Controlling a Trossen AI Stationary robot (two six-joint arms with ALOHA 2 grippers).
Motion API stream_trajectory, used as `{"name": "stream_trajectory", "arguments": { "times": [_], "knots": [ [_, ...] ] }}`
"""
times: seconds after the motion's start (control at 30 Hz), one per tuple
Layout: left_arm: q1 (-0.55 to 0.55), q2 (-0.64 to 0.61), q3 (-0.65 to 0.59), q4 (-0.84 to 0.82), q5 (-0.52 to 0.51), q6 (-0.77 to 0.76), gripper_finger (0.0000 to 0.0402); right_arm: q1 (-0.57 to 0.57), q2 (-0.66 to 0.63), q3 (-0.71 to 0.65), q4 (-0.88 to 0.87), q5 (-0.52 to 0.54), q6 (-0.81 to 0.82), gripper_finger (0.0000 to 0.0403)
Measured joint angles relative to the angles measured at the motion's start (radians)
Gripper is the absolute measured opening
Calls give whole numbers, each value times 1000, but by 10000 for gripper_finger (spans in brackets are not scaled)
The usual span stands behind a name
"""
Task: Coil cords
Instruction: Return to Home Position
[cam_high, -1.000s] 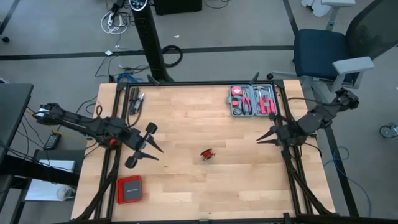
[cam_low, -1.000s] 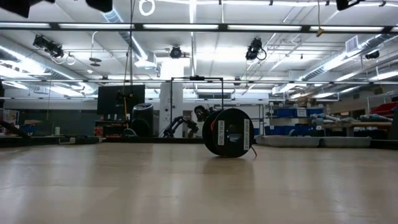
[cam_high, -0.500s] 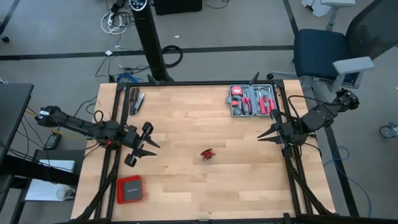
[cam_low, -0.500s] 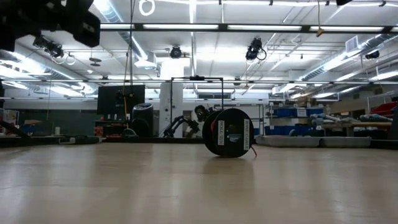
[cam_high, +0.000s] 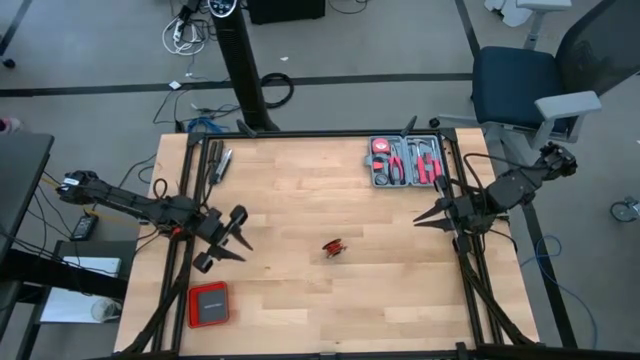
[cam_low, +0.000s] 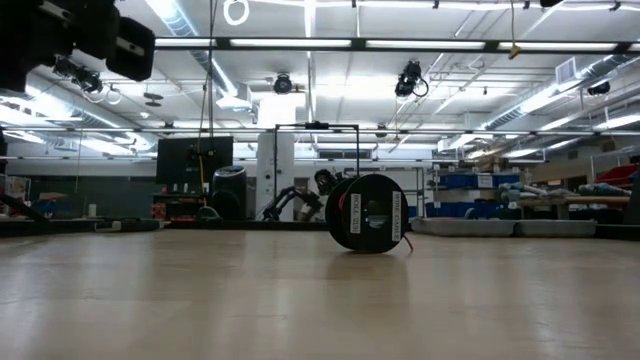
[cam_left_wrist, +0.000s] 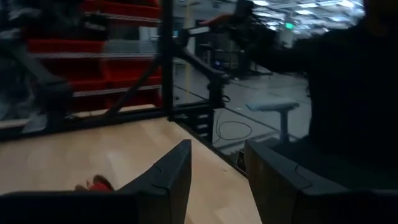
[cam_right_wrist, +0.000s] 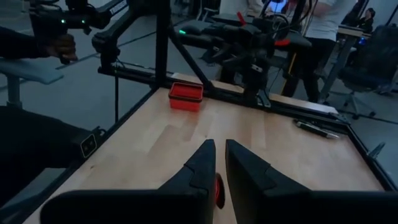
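The red cord (cam_high: 335, 247) is wound on a small black reel (cam_low: 368, 213) that stands on its rim at the table's middle. It also shows as a red patch (cam_left_wrist: 96, 184) in the left wrist view and behind the fingers (cam_right_wrist: 217, 190) in the right wrist view. My left gripper (cam_high: 244, 251) hovers open above the table's left part, pointing level toward the reel, well short of it. My right gripper (cam_high: 416, 222) hangs above the right part and points toward the reel. Its fingers stand a narrow gap apart with nothing between them.
A grey tool tray (cam_high: 405, 160) lies at the far right. A flat red box (cam_high: 209, 303) lies at the near left corner, and pens (cam_high: 218, 160) at the far left. Bare wood surrounds the reel. People and desks show beyond the table's left edge.
My left gripper has sunk and drawn back toward the table's left edge, rolling a little about its own line. Its dark body has come into the low view's upper left corner. The reel has kept still.
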Motion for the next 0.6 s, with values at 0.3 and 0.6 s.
{"name": "stream_trajectory", "arguments": {
  "times": [0.3,0.6],
  "knots": [
    [0,1,0,-80,25,70,152,0,-73,-207,326,0,0,35],
    [-1,1,-3,-101,44,67,152,0,-91,-406,498,-1,0,35]
  ]
}}
